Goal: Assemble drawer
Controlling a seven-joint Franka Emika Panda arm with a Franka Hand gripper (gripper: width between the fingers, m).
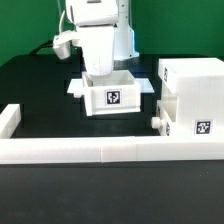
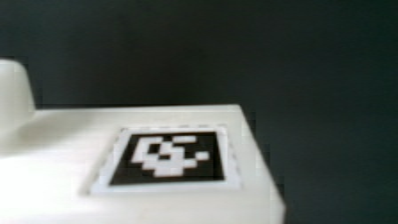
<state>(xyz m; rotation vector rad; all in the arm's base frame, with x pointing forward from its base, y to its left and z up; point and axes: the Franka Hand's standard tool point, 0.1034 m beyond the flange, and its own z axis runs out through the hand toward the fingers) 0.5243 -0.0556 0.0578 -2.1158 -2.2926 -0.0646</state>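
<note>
A long white border bar (image 1: 90,151) ran along the front of the black counter (image 1: 40,85). Behind its middle sat a small open tray (image 1: 112,94) with a tag on its front, and the gripper (image 1: 101,68) reached down into that tray; it was clenched on the tray's wall. To the tray's right stood the big shell (image 1: 193,95), a knobbed tray (image 1: 176,118) slotted into it. The wrist view showed a tagged white surface (image 2: 169,155) up close.

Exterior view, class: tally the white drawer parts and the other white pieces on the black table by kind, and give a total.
Drawer shell: 1
Knobbed tray, partly in the shell: 1
Loose tray under the arm: 1
Marker board, partly hidden: 1
Border bars: 1 run, with a short side piece
Total: 5
</note>
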